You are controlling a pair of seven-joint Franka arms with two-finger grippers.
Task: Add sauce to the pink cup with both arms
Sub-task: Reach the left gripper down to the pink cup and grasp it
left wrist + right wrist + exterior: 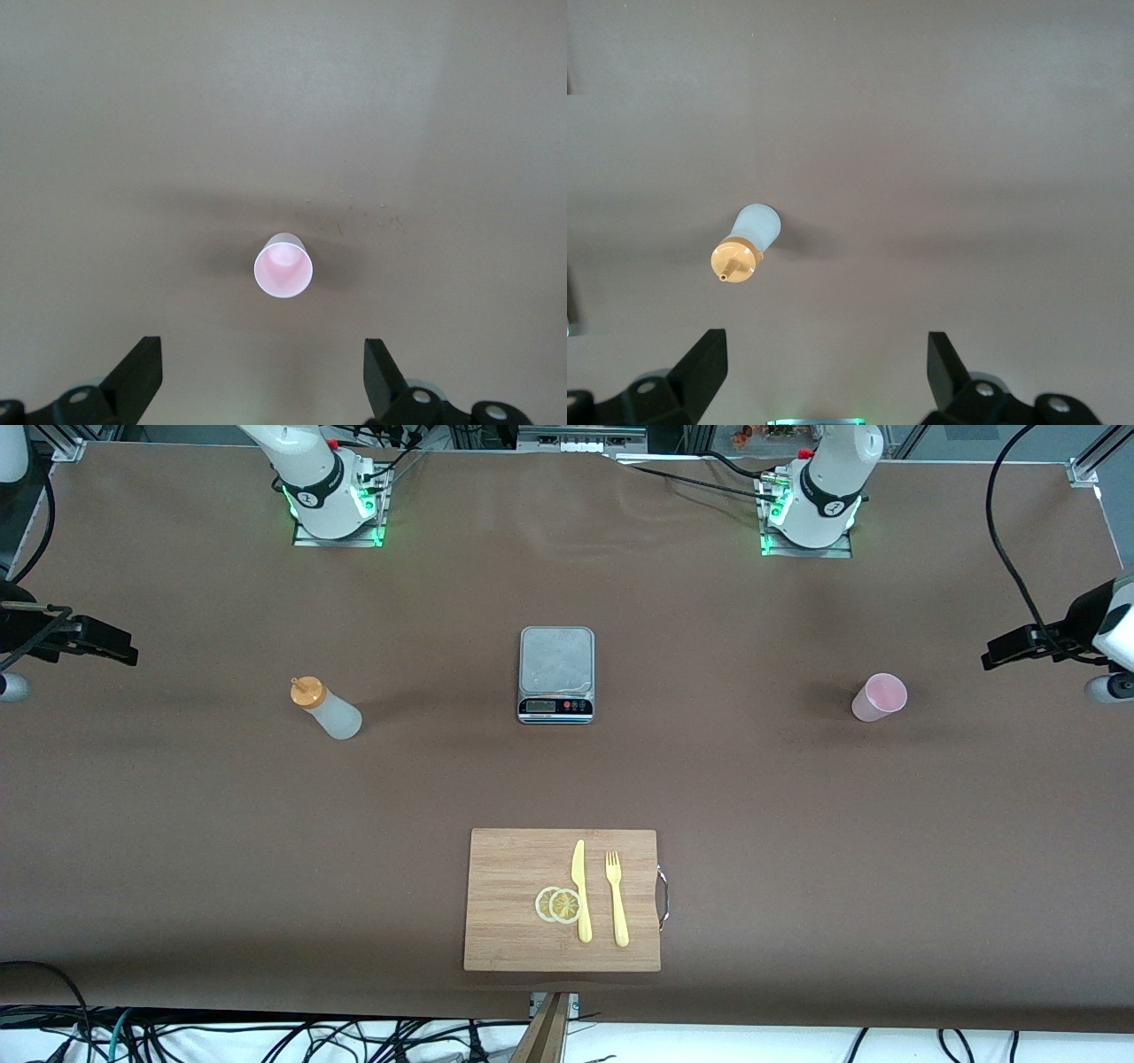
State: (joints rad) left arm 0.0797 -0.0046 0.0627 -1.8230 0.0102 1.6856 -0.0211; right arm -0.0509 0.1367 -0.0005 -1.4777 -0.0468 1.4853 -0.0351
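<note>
The sauce bottle (326, 708), translucent whitish with an orange nozzle cap, stands on the brown table toward the right arm's end. It also shows in the right wrist view (747, 242). The pink cup (879, 697) stands upright toward the left arm's end and looks empty in the left wrist view (283, 266). My right gripper (827, 359) is open and empty, high over the table by the bottle. My left gripper (263, 363) is open and empty, high over the table by the cup. Neither gripper touches anything.
A silver kitchen scale (556, 673) sits mid-table between bottle and cup. A wooden cutting board (514, 868) lies nearer to the front camera, holding a yellow knife (581, 890), a yellow fork (617, 897) and two lemon slices (558, 904).
</note>
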